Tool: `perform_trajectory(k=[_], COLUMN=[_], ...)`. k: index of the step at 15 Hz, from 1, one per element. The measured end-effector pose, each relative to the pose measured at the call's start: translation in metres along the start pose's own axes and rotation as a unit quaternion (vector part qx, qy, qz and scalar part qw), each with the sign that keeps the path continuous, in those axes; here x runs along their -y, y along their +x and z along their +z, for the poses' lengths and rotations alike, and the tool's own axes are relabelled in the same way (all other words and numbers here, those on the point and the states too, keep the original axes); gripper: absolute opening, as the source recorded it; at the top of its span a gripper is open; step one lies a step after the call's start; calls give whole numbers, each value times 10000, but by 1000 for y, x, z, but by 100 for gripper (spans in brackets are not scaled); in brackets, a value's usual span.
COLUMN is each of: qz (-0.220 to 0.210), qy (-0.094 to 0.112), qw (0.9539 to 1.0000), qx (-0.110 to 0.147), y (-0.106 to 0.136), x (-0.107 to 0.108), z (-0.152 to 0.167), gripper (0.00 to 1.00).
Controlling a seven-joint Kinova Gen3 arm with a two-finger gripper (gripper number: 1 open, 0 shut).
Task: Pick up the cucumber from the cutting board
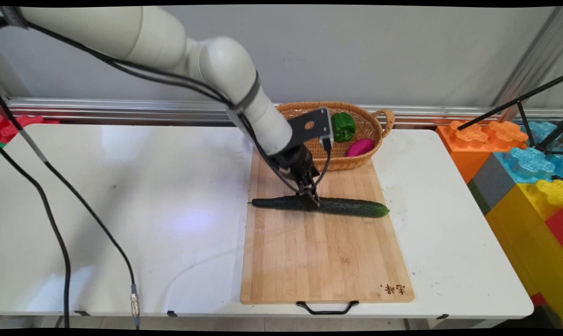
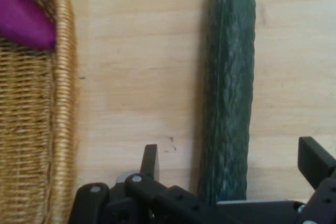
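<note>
Gripper (image 1: pixel 310 199) open w/ jaws straddling cucumber (image 1: pixel 321 206) lying across cutting board (image 1: pixel 325 261) nr basket (image 1: pixel 356 161); prob firm, light, slick-skinned, so best held mid-length

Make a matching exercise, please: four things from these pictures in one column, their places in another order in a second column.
Things:
1. cucumber
2. green pepper
3. cutting board
4. pincer

Places:
A. in the basket
B. on the white table
C. lying across the board
D. astride the cucumber, fingers apart

Pairs: 1-C, 2-A, 3-B, 4-D
</note>
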Motion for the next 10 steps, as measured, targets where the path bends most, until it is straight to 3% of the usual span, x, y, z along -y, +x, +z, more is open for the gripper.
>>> perform_trajectory(k=[7,8,10], qz=[223,258,321], qy=[76,91,117], qw=[9997,9996,9994], qx=[6,0,-12], y=[-5,-5,-5], x=[-10,-10,-11], z=[34,37,40], gripper=[100,0,0])
